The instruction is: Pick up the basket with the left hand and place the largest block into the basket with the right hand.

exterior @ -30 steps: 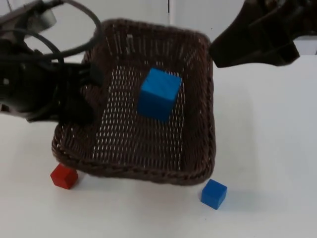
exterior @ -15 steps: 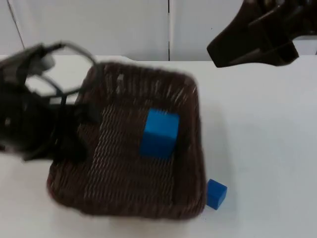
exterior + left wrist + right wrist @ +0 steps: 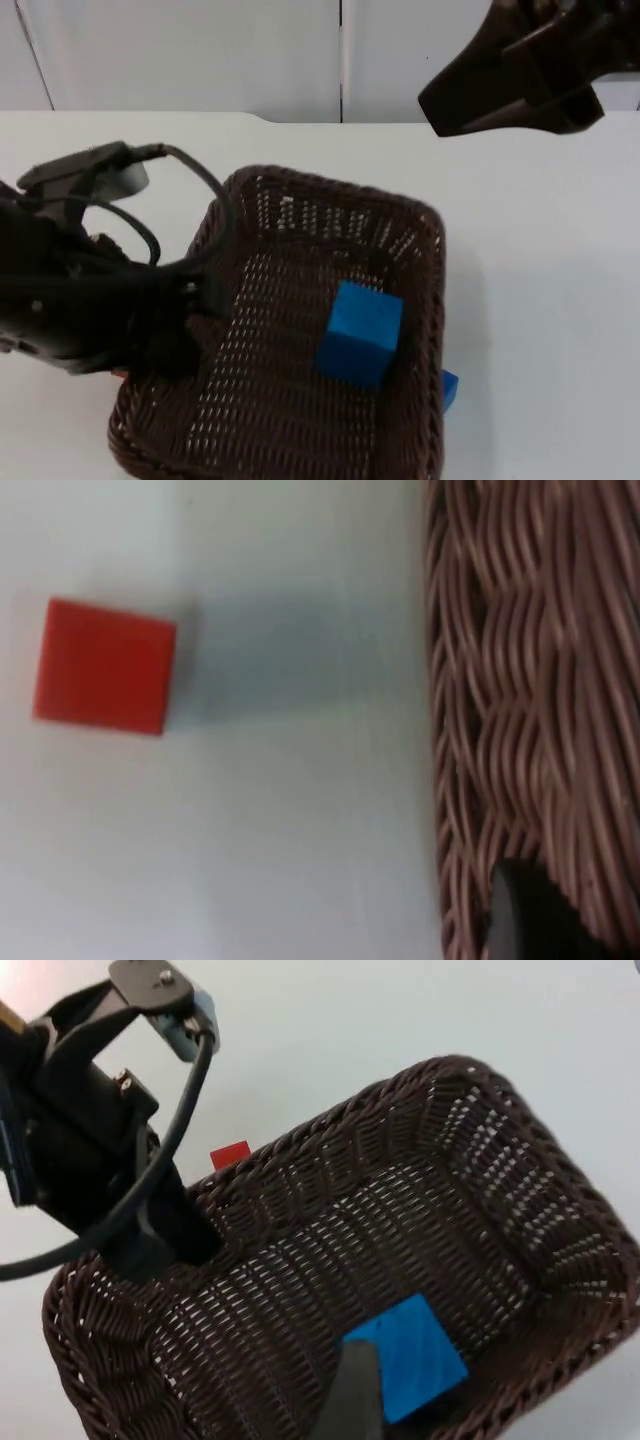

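One basket (image 3: 420, 250), one big blue block (image 3: 360, 332) inside, perhaps two smaller blocks outside.

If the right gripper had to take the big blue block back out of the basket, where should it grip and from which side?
Come straight down from above: the basket walls ring the big blue block, blocking any side approach. Close on two opposite upright faces; its flat top faces up and open floor shows around it. The left gripper sits at the basket's left rim, well away, so it probably won't interfere.
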Robot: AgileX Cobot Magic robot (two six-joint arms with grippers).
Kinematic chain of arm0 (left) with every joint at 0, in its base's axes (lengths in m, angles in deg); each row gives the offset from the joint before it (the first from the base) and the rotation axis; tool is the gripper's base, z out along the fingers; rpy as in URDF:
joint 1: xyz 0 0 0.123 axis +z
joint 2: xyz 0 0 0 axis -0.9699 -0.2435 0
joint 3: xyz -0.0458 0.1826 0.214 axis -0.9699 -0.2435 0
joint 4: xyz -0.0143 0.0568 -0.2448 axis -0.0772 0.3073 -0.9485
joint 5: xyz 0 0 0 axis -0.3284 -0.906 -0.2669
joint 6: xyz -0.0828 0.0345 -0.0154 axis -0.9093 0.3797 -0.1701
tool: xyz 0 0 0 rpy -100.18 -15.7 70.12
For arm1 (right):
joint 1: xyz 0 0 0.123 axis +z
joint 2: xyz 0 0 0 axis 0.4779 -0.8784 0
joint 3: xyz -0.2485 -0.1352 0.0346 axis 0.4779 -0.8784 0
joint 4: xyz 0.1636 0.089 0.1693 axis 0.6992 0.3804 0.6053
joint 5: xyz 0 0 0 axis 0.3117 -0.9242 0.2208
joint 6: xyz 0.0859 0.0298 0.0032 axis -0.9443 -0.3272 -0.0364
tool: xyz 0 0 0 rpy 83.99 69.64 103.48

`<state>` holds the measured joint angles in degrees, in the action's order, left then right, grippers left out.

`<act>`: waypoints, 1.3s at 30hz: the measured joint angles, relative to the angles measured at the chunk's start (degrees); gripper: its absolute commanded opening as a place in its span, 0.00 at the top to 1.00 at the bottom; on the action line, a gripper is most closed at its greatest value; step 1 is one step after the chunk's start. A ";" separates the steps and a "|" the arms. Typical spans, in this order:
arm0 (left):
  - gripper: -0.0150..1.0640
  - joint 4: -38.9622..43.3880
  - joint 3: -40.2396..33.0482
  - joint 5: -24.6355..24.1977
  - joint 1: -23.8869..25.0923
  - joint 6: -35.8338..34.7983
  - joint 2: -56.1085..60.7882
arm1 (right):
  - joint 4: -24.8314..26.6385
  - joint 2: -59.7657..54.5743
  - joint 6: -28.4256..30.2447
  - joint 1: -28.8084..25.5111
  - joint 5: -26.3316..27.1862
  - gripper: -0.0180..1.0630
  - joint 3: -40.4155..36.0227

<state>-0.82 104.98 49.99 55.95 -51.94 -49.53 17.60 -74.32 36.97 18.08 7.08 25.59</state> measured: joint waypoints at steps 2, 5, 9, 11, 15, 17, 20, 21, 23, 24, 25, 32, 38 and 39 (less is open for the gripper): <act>0.99 -0.31 -0.36 0.32 0.00 0.00 -0.57 | 0.00 0.00 0.00 0.00 0.00 0.34 0.00; 0.99 -0.80 -1.28 2.78 0.00 0.11 -2.10 | 0.00 0.00 0.00 0.00 0.00 0.34 0.00; 0.99 -1.14 -1.64 3.95 0.00 0.34 -2.29 | 0.00 0.00 0.00 0.00 0.00 0.34 0.00; 0.99 -1.14 -1.86 4.30 0.00 0.75 -2.29 | 0.00 0.00 0.00 0.00 0.00 0.34 0.00; 0.95 -1.14 -1.86 4.35 0.00 0.87 -2.29 | 0.00 0.00 0.00 0.00 0.00 0.34 0.00; 0.85 -1.14 -1.86 4.35 0.00 0.98 -2.29 | 0.00 0.00 0.00 0.00 0.00 0.34 0.00; 0.69 -1.14 -1.86 4.35 0.00 0.98 -2.29 | 0.00 0.00 0.00 0.00 0.00 0.34 0.00; 0.62 -1.16 -1.86 4.35 0.00 0.98 -2.29 | 0.00 0.00 0.00 0.00 0.00 0.34 0.00; 0.46 -1.26 -1.86 4.46 0.00 0.98 -2.29 | 0.00 0.00 0.00 0.00 0.00 0.34 0.00; 0.46 -1.26 -1.86 4.46 0.00 0.98 -2.29 | 0.00 0.00 0.00 0.00 0.00 0.34 0.00; 0.42 -1.37 -1.86 4.46 0.00 0.98 -2.29 | 0.00 0.00 0.00 0.00 0.00 0.34 0.00; 0.29 -0.96 -1.86 5.54 0.00 0.98 -1.78 | 0.00 0.00 0.00 0.00 0.00 0.34 0.00; 0.29 1.54 -1.95 6.90 0.00 0.98 2.00 | 0.00 1.13 0.10 0.00 0.11 0.34 0.00; 0.29 2.12 -1.95 7.36 0.00 0.98 3.14 | -0.26 1.83 0.10 0.00 0.11 0.34 0.00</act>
<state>1.30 103.02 57.34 55.95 -50.96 -46.39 17.34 -72.50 37.07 18.08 7.19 25.59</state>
